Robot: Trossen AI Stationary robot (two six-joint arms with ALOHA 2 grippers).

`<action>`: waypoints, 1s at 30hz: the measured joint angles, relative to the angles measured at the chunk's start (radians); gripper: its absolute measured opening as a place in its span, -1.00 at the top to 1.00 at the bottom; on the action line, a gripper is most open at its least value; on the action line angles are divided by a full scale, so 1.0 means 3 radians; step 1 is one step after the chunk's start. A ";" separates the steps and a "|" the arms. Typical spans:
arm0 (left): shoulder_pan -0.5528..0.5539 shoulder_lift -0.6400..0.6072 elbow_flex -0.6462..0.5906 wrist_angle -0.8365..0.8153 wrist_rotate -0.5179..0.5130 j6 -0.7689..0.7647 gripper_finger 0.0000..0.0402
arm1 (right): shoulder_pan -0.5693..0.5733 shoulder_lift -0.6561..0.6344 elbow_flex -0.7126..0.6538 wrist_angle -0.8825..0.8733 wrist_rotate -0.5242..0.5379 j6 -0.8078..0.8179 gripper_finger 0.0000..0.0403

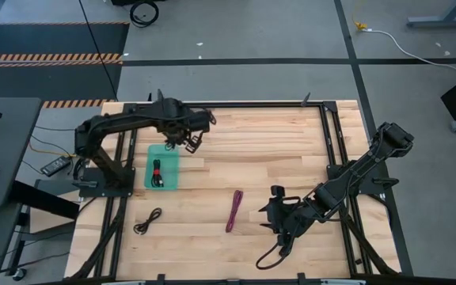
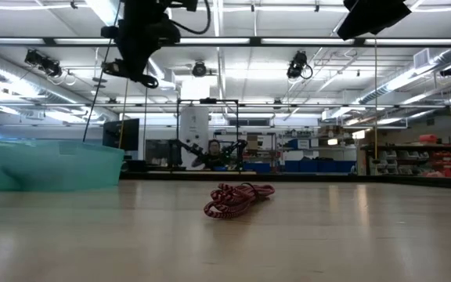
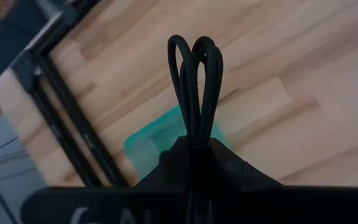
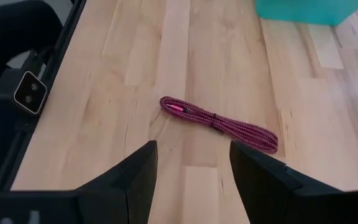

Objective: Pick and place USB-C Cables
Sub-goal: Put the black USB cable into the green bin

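Left tool [image 1: 190, 141] pinches a looped black cable [image 3: 194, 87] above the teal tray [image 1: 169, 154], which holds a black, red-tied bundle [image 1: 157, 172]. Magenta cable [image 1: 234, 210] lies right of the tray; right tool [image 4: 191, 163] is half open.

**Cables scattered across the workbench**

A black cable [image 3: 194, 87], folded into tight loops, hangs above the table. A black, red-tied bundle [image 1: 157, 173] lies in the tray [image 1: 171, 152]. A loose black coil [image 1: 147, 220] and a bundled magenta cable [image 4: 218, 124] rest apart on the wood.
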State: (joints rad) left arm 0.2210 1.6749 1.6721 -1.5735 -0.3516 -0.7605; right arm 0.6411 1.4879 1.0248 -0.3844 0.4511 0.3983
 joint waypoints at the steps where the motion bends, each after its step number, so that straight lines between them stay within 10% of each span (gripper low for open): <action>1: -0.0018 -0.0006 -0.0046 0.0034 -0.0021 -0.0072 0.83 | 0.0000 0.0000 0.0000 0.0011 0.0000 -0.0046 -0.03; 30: -0.0255 -0.0508 -0.2182 0.1254 0.0580 -0.1182 0.61 | -0.0025 0.0000 -0.0001 -0.0145 -0.0431 -0.0610 -0.03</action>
State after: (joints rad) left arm 0.1445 1.5224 1.0174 -1.1972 -0.1775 -1.1150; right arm 0.6334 1.4879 1.0245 -0.4280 0.3216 0.2153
